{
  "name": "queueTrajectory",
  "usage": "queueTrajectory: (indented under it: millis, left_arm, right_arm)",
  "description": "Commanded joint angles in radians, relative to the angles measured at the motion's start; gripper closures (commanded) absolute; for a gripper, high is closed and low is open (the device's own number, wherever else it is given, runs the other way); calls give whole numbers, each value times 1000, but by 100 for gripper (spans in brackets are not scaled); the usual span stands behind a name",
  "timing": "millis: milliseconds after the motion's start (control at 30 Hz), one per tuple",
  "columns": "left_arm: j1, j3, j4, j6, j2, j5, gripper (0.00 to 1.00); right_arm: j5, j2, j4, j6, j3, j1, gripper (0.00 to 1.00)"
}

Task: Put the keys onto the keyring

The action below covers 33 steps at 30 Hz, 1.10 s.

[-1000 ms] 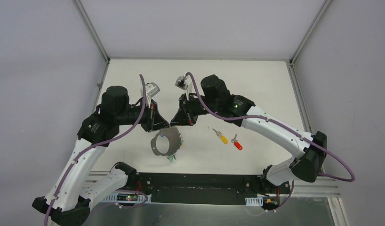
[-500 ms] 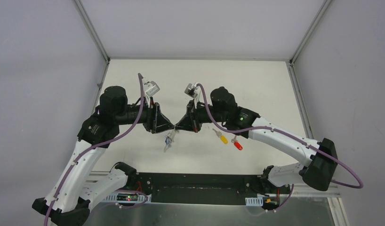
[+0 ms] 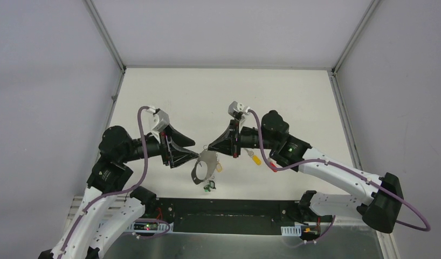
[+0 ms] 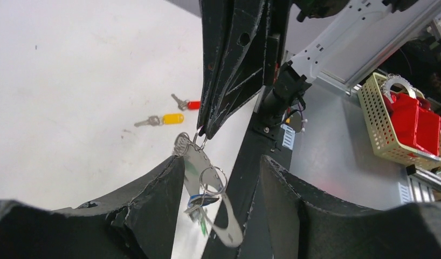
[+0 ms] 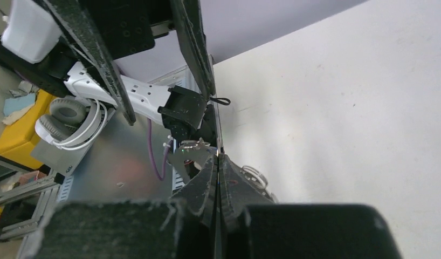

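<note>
The keyring (image 3: 208, 160), a wide grey metal hoop, hangs in the air from my right gripper (image 3: 209, 147), which is shut on its top edge. A small split ring (image 4: 213, 179) with green- and blue-tagged keys (image 3: 209, 187) dangles from the hoop. My left gripper (image 3: 194, 150) stands open just left of it; in the left wrist view the hoop (image 4: 229, 226) hangs between its fingers (image 4: 153, 199) without touching them. A yellow key (image 4: 164, 119) and a red key (image 4: 187, 104) lie on the white table. The right wrist view shows the right gripper (image 5: 218, 162) shut, with the hoop (image 5: 188, 154) at its tip.
The black front rail (image 3: 234, 216) of the table runs in front of the hanging hoop. Off the table stand a yellow basket (image 4: 380, 124) holding a red item and white headphones (image 5: 73, 121). The right arm's purple cable (image 3: 261, 156) passes over the yellow and red keys.
My left gripper has opened and let go of the keyring. The right gripper, still shut, has carried the keyring right and nearer the front edge.
</note>
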Motion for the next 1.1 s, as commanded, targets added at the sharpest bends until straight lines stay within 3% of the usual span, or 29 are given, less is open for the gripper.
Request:
queueTrajectory:
  millis: [0, 333, 600, 767, 967, 1067]
  left_arm:
    - [-8, -67, 246, 72, -82, 116, 46]
    - [-8, -130, 309, 260, -158, 213, 47]
    - [-8, -129, 366, 285, -108, 283, 57]
    - [-14, -135, 432, 216, -81, 240, 63]
    - [-23, -160, 492, 79, -75, 102, 62]
    - [-31, -182, 530, 37, -64, 81, 62]
  right_arm:
    - [-100, -66, 148, -117, -7, 2, 100]
    - [-254, -161, 154, -521, -65, 5, 100]
    - [-299, -190, 199, -708, -121, 12, 100]
    - [-271, -182, 281, -643, -136, 18, 100]
    - [-98, -150, 456, -357, -159, 22, 100]
    - [-41, -131, 632, -225, -211, 22, 100]
